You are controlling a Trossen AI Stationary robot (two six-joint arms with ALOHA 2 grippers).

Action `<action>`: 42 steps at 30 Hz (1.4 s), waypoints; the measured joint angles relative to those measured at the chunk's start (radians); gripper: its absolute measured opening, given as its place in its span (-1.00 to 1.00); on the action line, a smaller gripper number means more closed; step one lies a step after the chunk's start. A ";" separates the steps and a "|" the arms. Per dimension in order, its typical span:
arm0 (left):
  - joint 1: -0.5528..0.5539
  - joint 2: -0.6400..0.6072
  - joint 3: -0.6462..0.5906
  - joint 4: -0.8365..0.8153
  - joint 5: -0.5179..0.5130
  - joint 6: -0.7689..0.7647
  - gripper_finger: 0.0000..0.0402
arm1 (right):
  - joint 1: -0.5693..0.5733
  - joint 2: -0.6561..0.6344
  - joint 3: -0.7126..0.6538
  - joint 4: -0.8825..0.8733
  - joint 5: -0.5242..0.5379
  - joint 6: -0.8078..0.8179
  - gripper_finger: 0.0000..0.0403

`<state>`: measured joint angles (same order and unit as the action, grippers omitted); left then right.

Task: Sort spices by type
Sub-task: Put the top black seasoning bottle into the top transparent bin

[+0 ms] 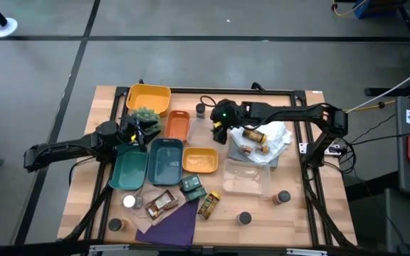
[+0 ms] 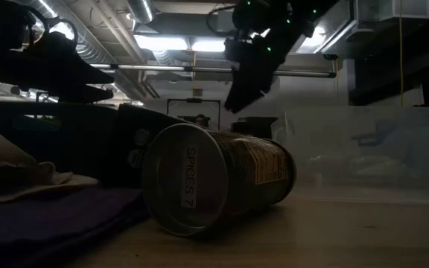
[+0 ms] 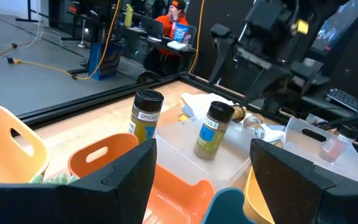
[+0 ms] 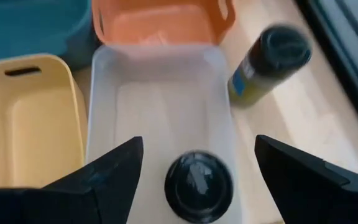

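My right gripper (image 4: 194, 171) hangs with fingers apart over a dark-lidded spice jar (image 4: 199, 185) standing in the clear tray (image 4: 160, 93); probably light, rigid, slick-sided, so I'd pinch just below the lid

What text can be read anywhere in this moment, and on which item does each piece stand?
"SPICES 7": white strip on the base of the jar lying on its side, low view.
"SPICES": white label below the dark lid of the upright jar on the bare table, left wrist view; anything after the word is hidden.
Blue label on the jar standing in the clear tray: too blurred to read.
Side print on the lying jar: too small to read.
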<state>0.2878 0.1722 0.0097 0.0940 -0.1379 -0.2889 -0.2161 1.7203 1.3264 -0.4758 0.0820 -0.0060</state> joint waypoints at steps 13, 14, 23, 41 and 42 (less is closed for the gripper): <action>0.000 0.000 0.000 0.002 0.000 0.011 0.25 | -0.068 0.011 0.076 0.172 0.039 -0.109 0.54; 0.000 0.000 0.000 0.002 0.000 0.011 0.25 | -0.082 0.017 0.076 0.187 0.027 -0.106 0.54; 0.000 0.000 0.000 0.003 -0.004 0.013 0.25 | -0.153 0.119 0.075 0.354 -0.096 -0.101 0.54; 0.000 0.000 0.000 0.003 -0.005 0.020 0.25 | -0.151 0.263 0.074 0.426 -0.087 -0.100 0.54; 0.000 0.000 0.000 0.003 -0.005 0.020 0.25 | -0.151 0.267 0.074 0.425 -0.080 -0.100 0.54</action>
<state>0.2882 0.1722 0.0097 0.0971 -0.1431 -0.2691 -0.3672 1.9874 1.4006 -0.0511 0.0022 -0.1063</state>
